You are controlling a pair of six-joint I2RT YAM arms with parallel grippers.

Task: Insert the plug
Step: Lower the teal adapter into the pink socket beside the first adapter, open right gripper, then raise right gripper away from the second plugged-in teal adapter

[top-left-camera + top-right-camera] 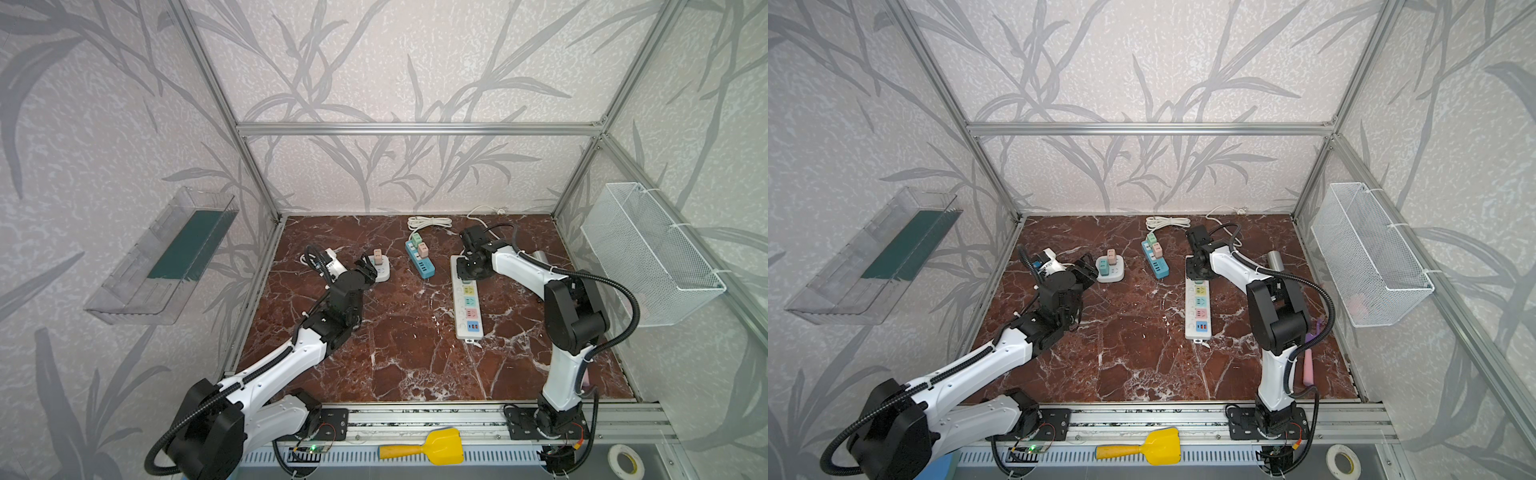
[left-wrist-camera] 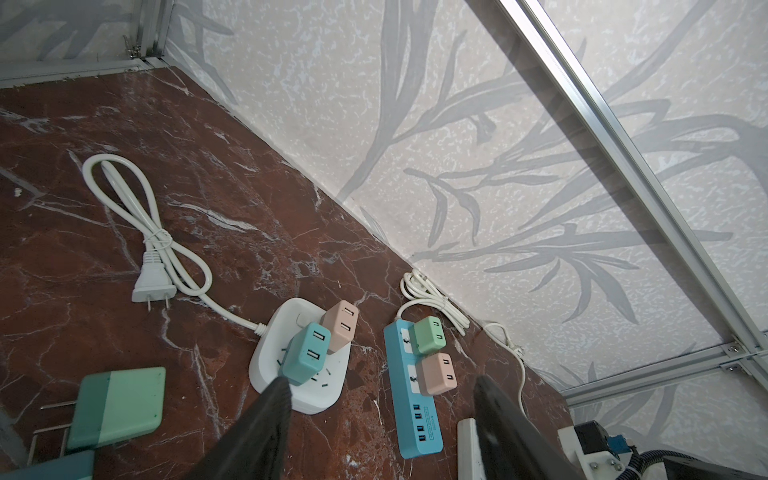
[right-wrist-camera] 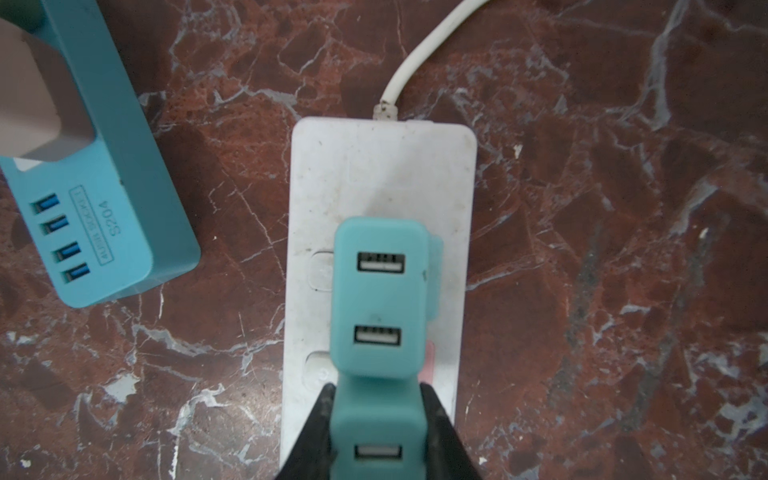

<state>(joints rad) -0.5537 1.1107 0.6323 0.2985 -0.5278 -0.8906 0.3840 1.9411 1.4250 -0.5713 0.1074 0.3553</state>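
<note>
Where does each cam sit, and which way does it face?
Top views: stereo pair high at the front, looking down at the table; left arm and right arm show.
Left wrist: low, facing the back wall across round socket and blue strip; open left hand, fingers show.
Right wrist: looks straight down on white strip; right hand grips teal plug.
Shared: both wrist views catch the blue strip.

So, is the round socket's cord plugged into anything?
No, the two-prong plug lies loose on the table with its prongs bare.
</note>
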